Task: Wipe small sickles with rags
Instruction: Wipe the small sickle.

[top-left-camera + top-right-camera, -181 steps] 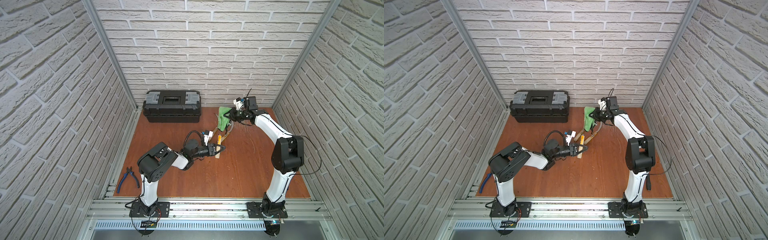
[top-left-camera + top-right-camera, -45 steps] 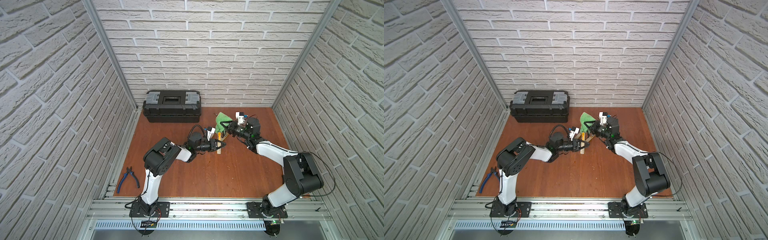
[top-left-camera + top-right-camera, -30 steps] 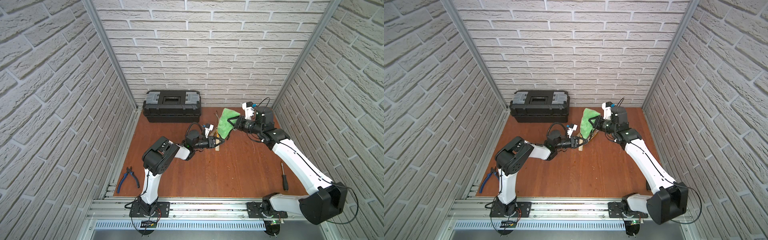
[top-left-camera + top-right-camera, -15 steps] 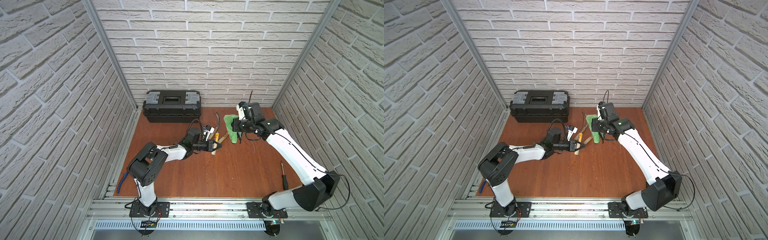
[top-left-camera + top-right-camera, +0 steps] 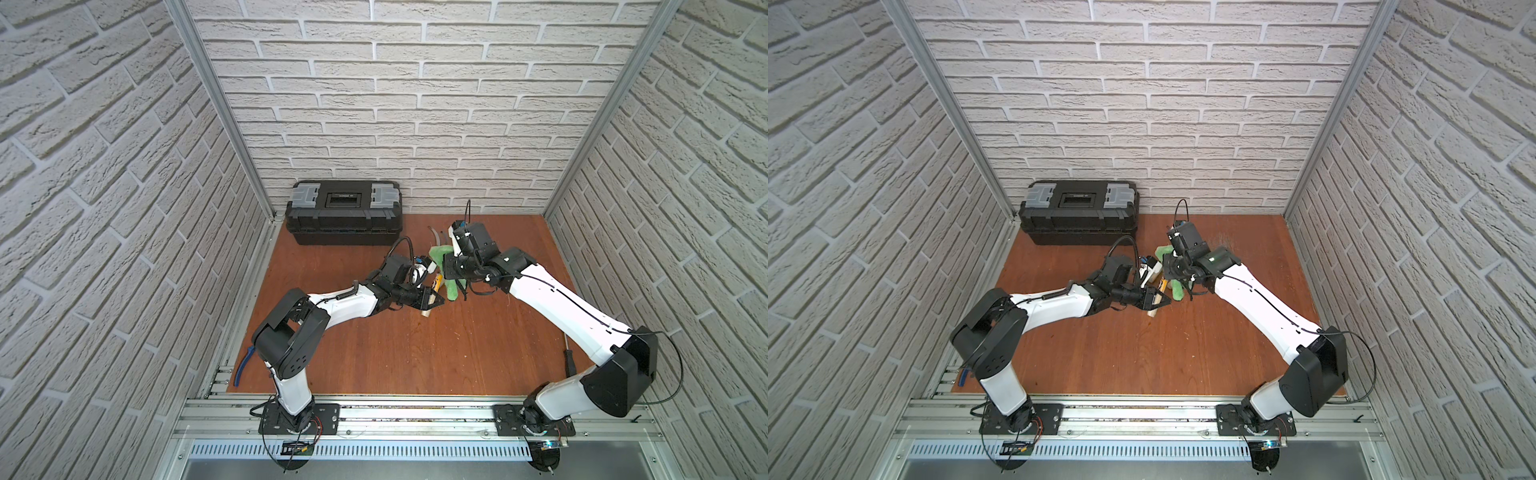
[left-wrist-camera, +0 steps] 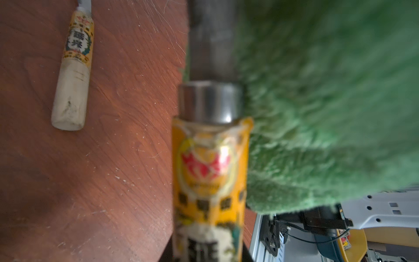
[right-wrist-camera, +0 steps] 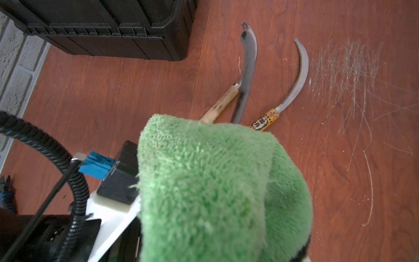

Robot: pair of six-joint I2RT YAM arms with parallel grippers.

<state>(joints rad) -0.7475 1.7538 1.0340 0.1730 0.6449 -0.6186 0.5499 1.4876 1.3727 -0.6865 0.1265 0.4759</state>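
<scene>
While the left gripper [image 5: 430, 300] stays out of the wiping and simply clamps the yellow-labelled handle of the held sickle [image 6: 210, 181], the right gripper [image 5: 451, 275] is in close beside it, pinched shut on the green rag [image 7: 215, 192]. This is the wiping step itself: one arm steadies the tool, the other brings the cloth.

Look at where the rag sits. From the left wrist, the fluffy cloth presses against the side of the blade just past the metal collar [image 6: 210, 102] and laps down beside the label. From the right wrist, the curved grey blade [image 7: 247, 65] pokes out beyond the cloth, its tip bare and pointing toward the toolbox [image 5: 343, 216]. So the root of the blade is covered and the outer sweep is not.

The blade is blurred in both wrist views, so I can't say whether the cloth wraps both faces or rubs only one.

Next, I'd judge, the rag must slide outward along the curve to the tip, following the bend, with the left grip firm so the handle doesn't twist.

Two more wait on the table [image 5: 415, 357] beyond: a labelled sickle [image 7: 297, 84] lying flat, and a plain-handled sickle [image 7: 221, 103] just beside it, its blade apparently hidden behind the held one.
</scene>
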